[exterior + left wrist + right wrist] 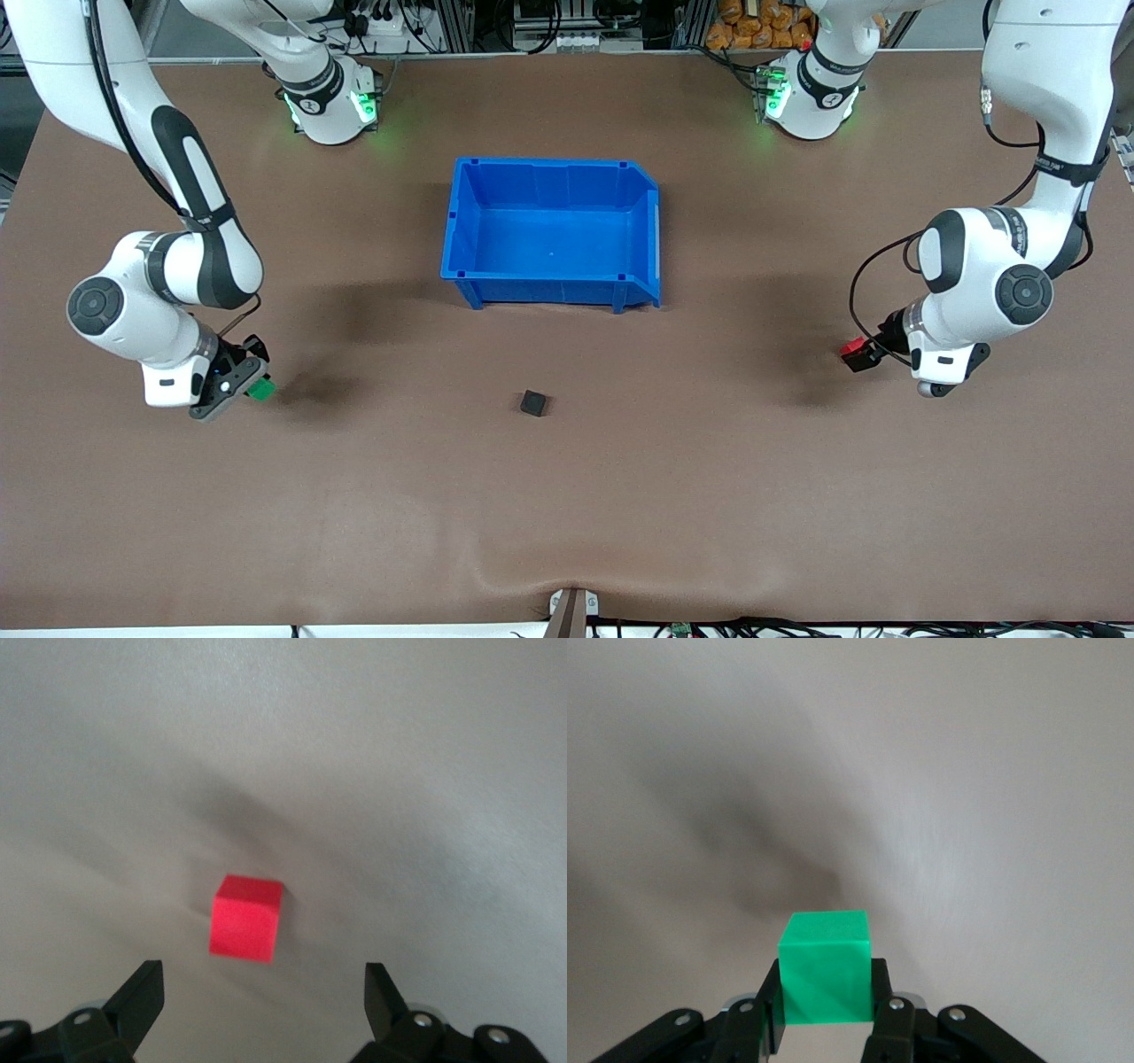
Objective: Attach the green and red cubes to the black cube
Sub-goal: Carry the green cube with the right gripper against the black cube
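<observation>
Two cubes to go, and neither is on the black cube (533, 403) yet, so this looks like early days. The black cube sits alone on the brown tabletop (567, 514), roughly mid-table and nearer the front camera than the blue bin (549, 292), which has nothing in it as far as I can see.

The right pincer (251, 383) has clamped down on the green cube (826, 979); in the right wrist view the fingers press on both its sides, so I'd call that a proper grasp. It's low at the right arm's end of the tabletop, well apart from the black cube. The green one is lifted, not resting on the surface.

The left pincer (264, 992) is spread wide with nothing in it. The red cube (246, 918) lies on the tabletop in line with the gap between its fingers (142, 997) but short of them, not touched by either. In the front view that's at the left arm's end, also well apart from the black cube.

So my read: green is picked, red is lined up but not grabbed, nothing joined. What's left is closing on red, carrying both in to the middle and pressing them against the black one. I'd guess lining up the faces squarely will be the fiddly bit.
</observation>
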`<state>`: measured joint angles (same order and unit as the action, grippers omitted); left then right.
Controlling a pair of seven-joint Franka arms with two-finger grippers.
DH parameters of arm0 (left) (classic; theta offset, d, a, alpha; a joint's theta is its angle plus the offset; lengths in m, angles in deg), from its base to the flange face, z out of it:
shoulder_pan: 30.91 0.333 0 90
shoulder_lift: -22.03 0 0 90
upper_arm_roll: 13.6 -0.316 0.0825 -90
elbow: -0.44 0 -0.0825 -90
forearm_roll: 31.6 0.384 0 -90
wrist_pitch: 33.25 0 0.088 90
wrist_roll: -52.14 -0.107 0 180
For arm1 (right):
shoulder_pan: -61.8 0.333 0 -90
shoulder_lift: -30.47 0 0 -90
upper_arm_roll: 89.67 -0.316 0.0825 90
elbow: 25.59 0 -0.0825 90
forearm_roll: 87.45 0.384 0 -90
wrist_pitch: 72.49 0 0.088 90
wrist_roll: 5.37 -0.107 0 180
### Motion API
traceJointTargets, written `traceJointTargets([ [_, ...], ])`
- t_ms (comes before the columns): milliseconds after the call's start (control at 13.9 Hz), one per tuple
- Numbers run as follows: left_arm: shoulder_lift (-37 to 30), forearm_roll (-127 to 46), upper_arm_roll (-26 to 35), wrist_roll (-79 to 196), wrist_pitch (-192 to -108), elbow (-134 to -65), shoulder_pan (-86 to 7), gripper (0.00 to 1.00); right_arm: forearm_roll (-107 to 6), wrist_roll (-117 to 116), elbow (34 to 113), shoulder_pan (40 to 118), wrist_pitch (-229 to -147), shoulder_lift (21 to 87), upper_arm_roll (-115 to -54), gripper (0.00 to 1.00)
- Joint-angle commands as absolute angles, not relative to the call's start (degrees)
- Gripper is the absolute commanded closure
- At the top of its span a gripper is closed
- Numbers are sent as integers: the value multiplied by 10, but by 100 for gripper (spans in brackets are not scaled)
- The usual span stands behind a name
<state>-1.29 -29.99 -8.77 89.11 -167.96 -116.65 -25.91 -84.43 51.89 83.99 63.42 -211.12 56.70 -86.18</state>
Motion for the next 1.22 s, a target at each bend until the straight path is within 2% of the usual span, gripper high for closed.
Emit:
traceJointTargets([
  [0,-33,-282,-86,886,-1705,-1163,-248,0,-839,592,770,684,-2085,593,-867,100],
  [143,-41,-281,-86,886,-1710,-1162,-248,9,-838,594,746,736,-2085,609,-867,100],
  [359,-57,-281,-86,886,-1734,-1161,-248,11,-838,594,714,802,-2081,646,-867,100],
  [502,-57,-280,-87,886,-1735,-1163,-252,17,-836,591,668,836,-2061,682,-877,100],
  [717,-61,-279,-87,885,-1736,-1163,-251,24,-765,587,632,862,-2058,731,-898,100],
  [861,-62,-256,-86,886,-1736,-1163,-250,30,-762,582,631,896,-2060,736,-898,100],
  [1148,-62,-251,-85,889,-1736,-1163,-248,47,-761,576,629,902,-2061,747,-898,100],
])
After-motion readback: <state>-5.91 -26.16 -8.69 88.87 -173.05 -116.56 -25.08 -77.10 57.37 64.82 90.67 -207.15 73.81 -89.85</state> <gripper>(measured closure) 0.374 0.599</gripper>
